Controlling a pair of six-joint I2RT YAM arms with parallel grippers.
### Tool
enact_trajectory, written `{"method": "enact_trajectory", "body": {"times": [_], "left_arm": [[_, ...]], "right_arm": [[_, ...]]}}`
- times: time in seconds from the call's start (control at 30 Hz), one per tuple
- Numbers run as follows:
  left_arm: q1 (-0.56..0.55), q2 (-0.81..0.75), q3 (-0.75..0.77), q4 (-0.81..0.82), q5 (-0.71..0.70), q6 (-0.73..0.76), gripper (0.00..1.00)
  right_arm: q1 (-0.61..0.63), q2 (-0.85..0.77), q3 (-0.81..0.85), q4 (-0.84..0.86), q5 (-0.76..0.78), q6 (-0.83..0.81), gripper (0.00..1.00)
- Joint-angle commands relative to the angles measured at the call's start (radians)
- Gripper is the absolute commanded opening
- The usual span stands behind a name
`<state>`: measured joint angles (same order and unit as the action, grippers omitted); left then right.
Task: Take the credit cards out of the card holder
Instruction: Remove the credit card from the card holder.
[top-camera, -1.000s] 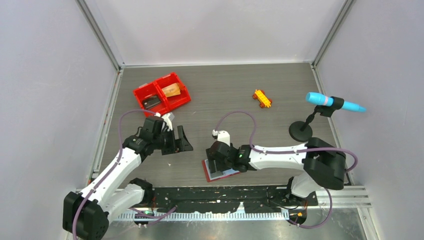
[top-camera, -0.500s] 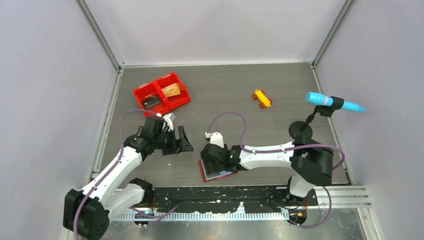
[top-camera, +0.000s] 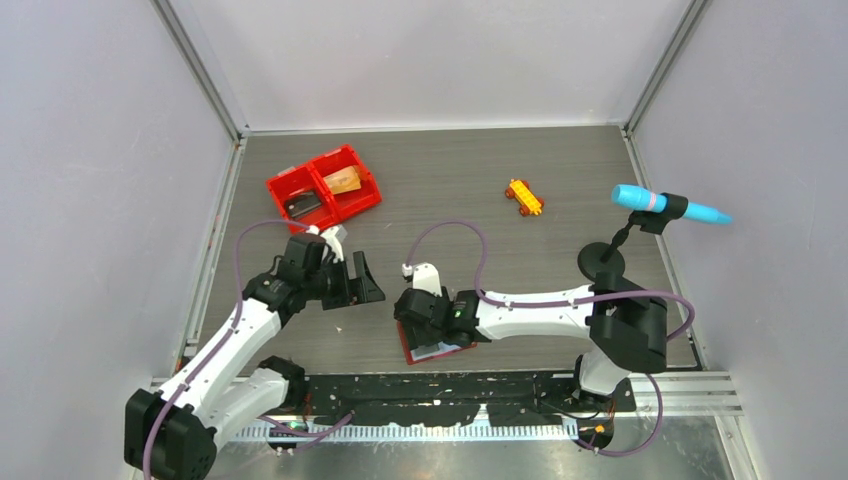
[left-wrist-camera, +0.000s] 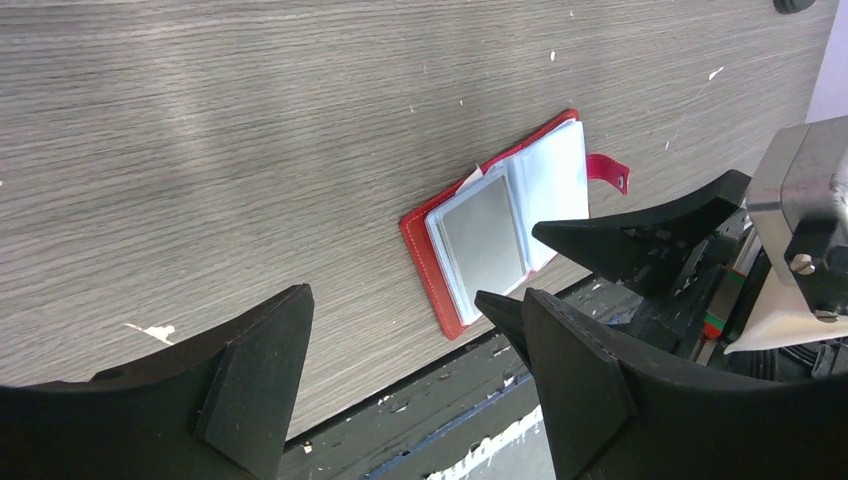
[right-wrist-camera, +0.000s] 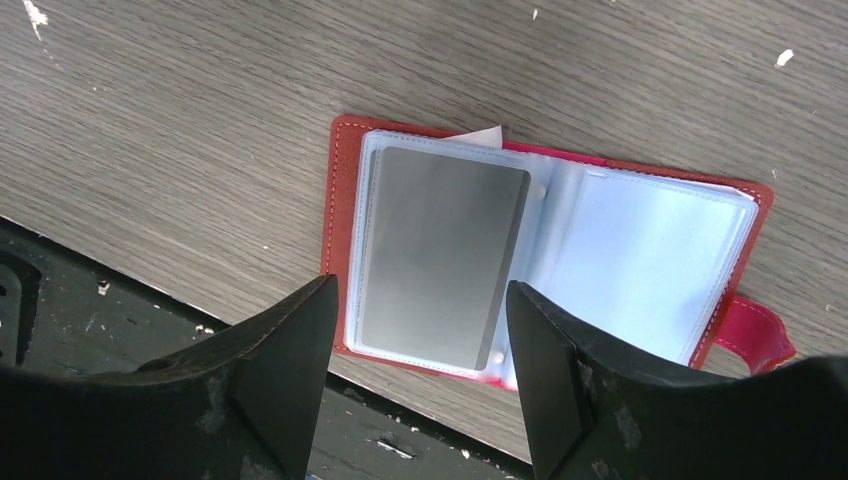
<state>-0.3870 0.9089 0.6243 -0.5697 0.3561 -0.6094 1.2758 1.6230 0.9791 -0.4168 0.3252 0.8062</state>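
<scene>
Wrist views: grey card (right-wrist-camera: 440, 260) in open card holder (right-wrist-camera: 345, 180) | top: hidden

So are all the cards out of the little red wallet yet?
Not yet. The card holder already lies open on the table. A grey card sits in its clear sleeve. The right gripper hovers open just over that card, touching nothing. The left gripper waits open and empty. Pulling cards out is left.
</scene>
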Motion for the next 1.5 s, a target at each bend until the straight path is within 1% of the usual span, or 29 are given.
{"method": "enact_trajectory", "body": {"times": [0.0,0.27,0.73,0.9,1.1,1.2,1.3,1.47], "left_arm": [[-0.003,-0.016,0.000,0.013,-0.019,0.009,0.80],[-0.003,-0.028,-0.007,0.007,-0.020,0.011,0.80],[-0.003,-0.016,-0.009,0.018,-0.016,0.006,0.80],[-0.003,-0.010,-0.014,0.026,-0.010,0.002,0.80],[-0.003,0.003,-0.016,0.034,0.011,-0.002,0.78],[-0.003,0.003,-0.019,0.040,0.013,-0.003,0.78],[-0.003,0.001,-0.029,0.067,0.044,0.007,0.78],[-0.003,0.028,-0.043,0.093,0.105,0.009,0.73]], "right_arm": [[0.010,-0.028,0.038,-0.008,0.045,-0.011,0.70],[0.010,0.023,0.033,0.009,0.042,-0.006,0.73],[0.010,0.075,0.017,0.037,0.032,-0.003,0.71],[0.010,0.074,0.011,0.036,0.040,-0.002,0.67],[0.010,0.080,0.009,0.027,0.048,0.006,0.67],[0.010,0.076,0.004,0.030,0.049,0.007,0.63],[0.010,0.060,-0.002,0.037,0.047,0.009,0.61],[0.008,0.019,-0.029,0.097,0.032,0.010,0.56]]}}
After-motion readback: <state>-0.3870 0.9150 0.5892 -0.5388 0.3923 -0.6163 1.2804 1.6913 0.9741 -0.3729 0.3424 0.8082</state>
